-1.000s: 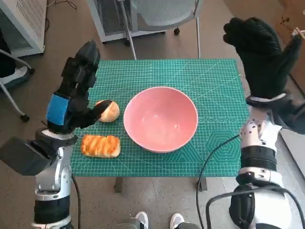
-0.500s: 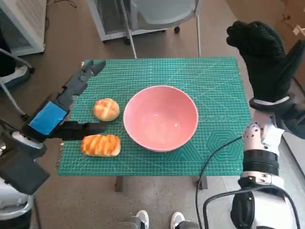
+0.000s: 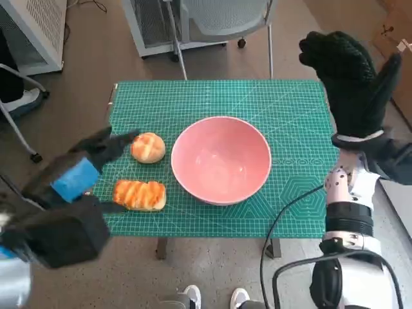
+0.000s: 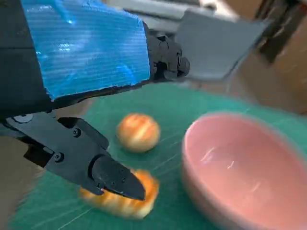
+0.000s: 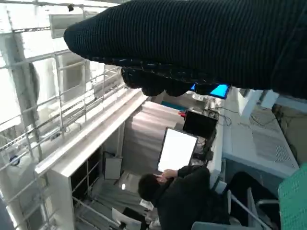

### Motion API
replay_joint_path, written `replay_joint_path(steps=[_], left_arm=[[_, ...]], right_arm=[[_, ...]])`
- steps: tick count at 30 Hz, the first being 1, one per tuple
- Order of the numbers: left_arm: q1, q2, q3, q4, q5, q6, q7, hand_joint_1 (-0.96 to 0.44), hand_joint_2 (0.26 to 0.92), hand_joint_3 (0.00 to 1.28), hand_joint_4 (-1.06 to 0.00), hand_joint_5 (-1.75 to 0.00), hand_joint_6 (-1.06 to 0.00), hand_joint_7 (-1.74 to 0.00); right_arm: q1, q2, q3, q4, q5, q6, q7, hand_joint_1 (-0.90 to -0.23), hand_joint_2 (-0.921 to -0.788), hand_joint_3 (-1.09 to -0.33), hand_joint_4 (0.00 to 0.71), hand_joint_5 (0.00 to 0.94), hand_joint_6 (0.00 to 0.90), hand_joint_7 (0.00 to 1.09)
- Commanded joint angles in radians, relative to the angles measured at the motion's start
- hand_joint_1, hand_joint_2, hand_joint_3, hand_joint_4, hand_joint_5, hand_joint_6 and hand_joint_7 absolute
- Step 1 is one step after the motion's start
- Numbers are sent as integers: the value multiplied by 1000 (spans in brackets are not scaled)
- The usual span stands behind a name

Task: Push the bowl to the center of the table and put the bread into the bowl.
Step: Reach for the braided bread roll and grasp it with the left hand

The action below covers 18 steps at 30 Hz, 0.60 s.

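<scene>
Looking down from the head view, we see the pink bowl [image 3: 221,159] sitting near the middle of the green cutting mat [image 3: 283,103], empty. Left of it lie two pieces of bread: a round bun [image 3: 147,147] and, lower in the frame, a long glazed roll [image 3: 140,195], both on the mat and outside the bowl. The bun lies just beside the bowl's rim, but they do not touch.

Our left hand [image 3: 87,168] hangs blurred at the left edge of the mat, its fingers spread and holding nothing, one dark fingertip pointing toward the bun. In the left wrist view the same hand [image 4: 96,120] is released above the roll [image 4: 122,199], with the bun [image 4: 138,132] and the bowl [image 4: 244,167] beyond.

Our right hand [image 3: 351,77] is raised at the upper right of the frame, off the mat's right edge, fingers extended and empty. A chair [image 3: 219,16] stands behind the table. The right wrist view shows the glove [image 5: 201,43] and a seated person [image 5: 180,191].
</scene>
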Motion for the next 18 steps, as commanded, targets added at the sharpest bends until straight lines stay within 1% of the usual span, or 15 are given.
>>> replay_joint_path(steps=[1, 7, 18], left_arm=[[10, 11, -63, 7, 76, 17, 20, -75, 663, 0, -92, -14, -283, -25], [15, -5, -127, 51, 135, 5, 24, -107, 664, 1, -114, -12, -288, -16], [26, -50, -209, 153, 211, -55, 45, -135, 666, 1, -126, -6, -290, -7]], right_arm=[[-8, 8, 1, 30, 13, 10, 12, -655, -921, -703, 342, 3, 446, 4], [-6, 15, 1, 39, 20, 4, 27, -654, -921, -693, 347, 4, 449, 5], [-7, 19, 1, 65, 30, -6, 46, -641, -921, -695, 342, 1, 446, 2]])
